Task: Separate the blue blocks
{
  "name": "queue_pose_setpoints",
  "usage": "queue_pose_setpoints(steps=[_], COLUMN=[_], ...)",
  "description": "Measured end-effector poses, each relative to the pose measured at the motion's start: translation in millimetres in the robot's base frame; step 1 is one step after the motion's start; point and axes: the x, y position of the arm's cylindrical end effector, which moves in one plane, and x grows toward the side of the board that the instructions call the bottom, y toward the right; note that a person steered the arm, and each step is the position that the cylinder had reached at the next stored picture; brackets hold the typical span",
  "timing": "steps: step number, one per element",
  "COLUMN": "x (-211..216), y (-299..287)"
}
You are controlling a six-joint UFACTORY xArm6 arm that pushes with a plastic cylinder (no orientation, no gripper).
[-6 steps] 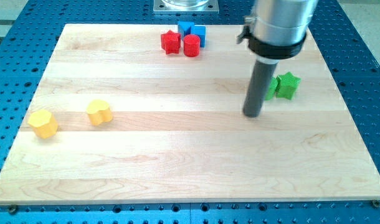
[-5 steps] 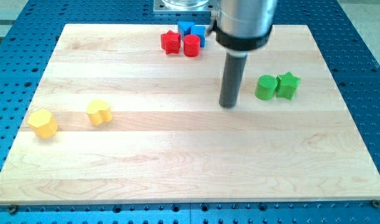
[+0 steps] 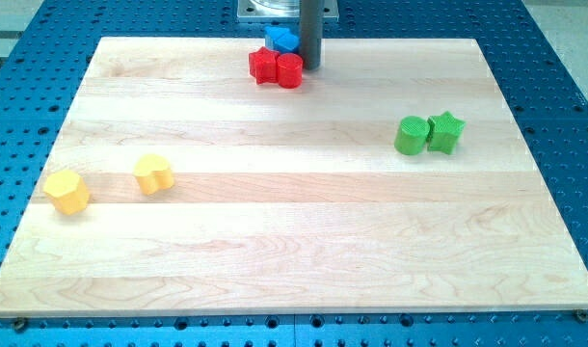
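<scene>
My tip [image 3: 311, 66] stands near the view's top edge of the wooden board [image 3: 275, 241], right against the right side of the red cylinder [image 3: 289, 70]. One blue block [image 3: 280, 39] shows just left of the rod, above the red blocks. The second blue block is also in view, touching the first. A red star [image 3: 264, 65] touches the red cylinder on its left. The rod rises straight out of the view's top.
A green cylinder [image 3: 411, 135] and a green star [image 3: 445, 132] sit side by side, touching, at the view's right. Two yellow blocks, one [image 3: 66, 191] at the far left and one [image 3: 153, 173] beside it, lie apart.
The rod has moved from the board's middle right up and left to the blue and red group. The red cylinder and the blue blocks have shifted slightly left.
</scene>
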Motion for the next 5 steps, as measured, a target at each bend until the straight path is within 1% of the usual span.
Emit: queue_pose_setpoints(steps=[1,2,3,4,5], x=[-32,-44,-44,-45,-38], y=[5,3,-16,-47,-62])
